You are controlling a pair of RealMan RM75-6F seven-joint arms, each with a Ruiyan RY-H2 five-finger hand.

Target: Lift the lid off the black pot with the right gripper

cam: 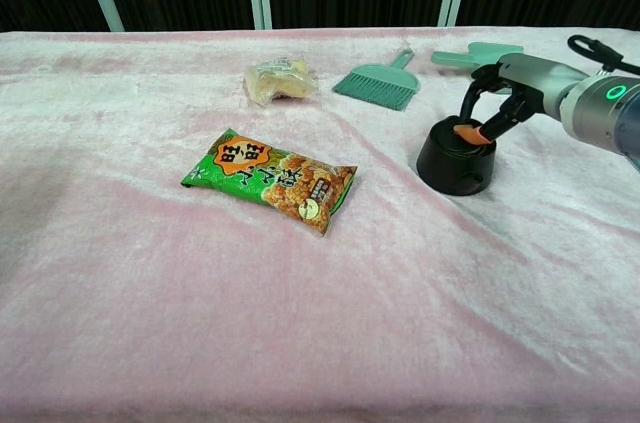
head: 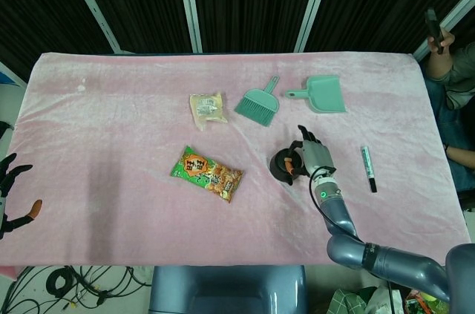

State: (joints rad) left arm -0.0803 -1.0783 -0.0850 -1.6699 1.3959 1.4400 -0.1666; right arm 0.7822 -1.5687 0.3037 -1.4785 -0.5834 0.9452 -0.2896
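The small black pot (head: pixel 281 166) (cam: pixel 455 161) stands on the pink cloth right of centre, with its black lid (cam: pixel 450 136) on top. My right hand (head: pixel 315 155) (cam: pixel 512 91) reaches over it from the right. Its fingers arch over the lid, and the orange thumb tip (cam: pixel 468 130) presses on the lid's middle, so the hand pinches the lid's top. The lid still sits on the pot. My left hand (head: pixel 12 194) hangs off the table's left edge with its fingers spread, holding nothing.
A green snack bag (head: pixel 212 173) (cam: pixel 270 180) lies left of the pot. Behind it are a wrapped food packet (head: pixel 208 108), a teal brush (head: pixel 258 104) and a teal dustpan (head: pixel 320 94). A marker (head: pixel 368 168) lies to the right. A person (head: pixel 450 61) sits at the far right.
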